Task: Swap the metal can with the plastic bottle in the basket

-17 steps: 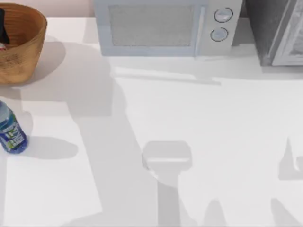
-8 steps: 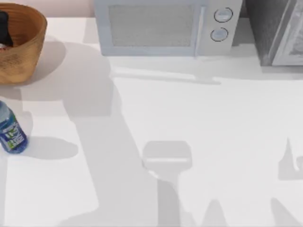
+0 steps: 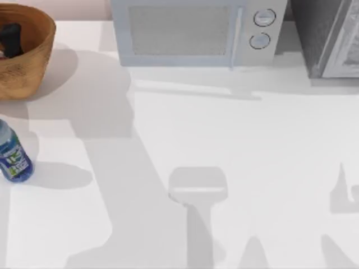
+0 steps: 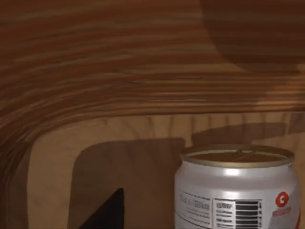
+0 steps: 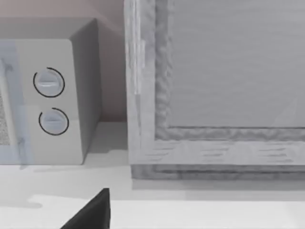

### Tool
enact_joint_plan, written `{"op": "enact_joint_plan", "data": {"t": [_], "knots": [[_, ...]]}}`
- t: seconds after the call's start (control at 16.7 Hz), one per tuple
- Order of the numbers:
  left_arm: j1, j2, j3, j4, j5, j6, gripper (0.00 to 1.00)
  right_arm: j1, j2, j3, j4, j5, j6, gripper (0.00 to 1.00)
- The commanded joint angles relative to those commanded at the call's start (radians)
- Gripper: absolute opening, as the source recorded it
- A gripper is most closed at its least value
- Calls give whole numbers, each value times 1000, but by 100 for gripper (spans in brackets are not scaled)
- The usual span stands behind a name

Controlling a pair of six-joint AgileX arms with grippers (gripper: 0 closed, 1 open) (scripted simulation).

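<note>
The wicker basket (image 3: 33, 53) stands at the table's far left corner. My left gripper (image 3: 10, 39) is down inside it, a dark shape against the woven wall. In the left wrist view the metal can (image 4: 238, 191) stands upright on the basket floor (image 4: 133, 167), white-sided with a red mark and a gold-tan top. It is close beside one dark finger (image 4: 107, 214), apart from it, and nothing is held. The plastic bottle (image 3: 12, 157) stands on the table at the left edge, in front of the basket. My right arm is parked, one finger (image 5: 93, 212) showing in its wrist view.
A white microwave (image 3: 193, 31) stands along the back edge, with a grey cabinet (image 3: 328, 36) to its right. Arm shadows lie across the white tabletop (image 3: 224, 140).
My left gripper has moved a little to the right and deeper into the basket. Its arm's shadow on the table has shifted left. The bottle and the right arm have not moved.
</note>
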Motion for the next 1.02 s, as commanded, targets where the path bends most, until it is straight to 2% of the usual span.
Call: {"op": "enact_joint_plan", "data": {"t": [0.18,0.96,1.02], "knots": [[0,0,0,0,0,0,100,0,0,0,0,0,0,100],[0,0,0,0,0,0,2,0,0,0,0,0,0,100],[0,0,0,0,0,0,0,0,0,0,0,0,0,100]]}}
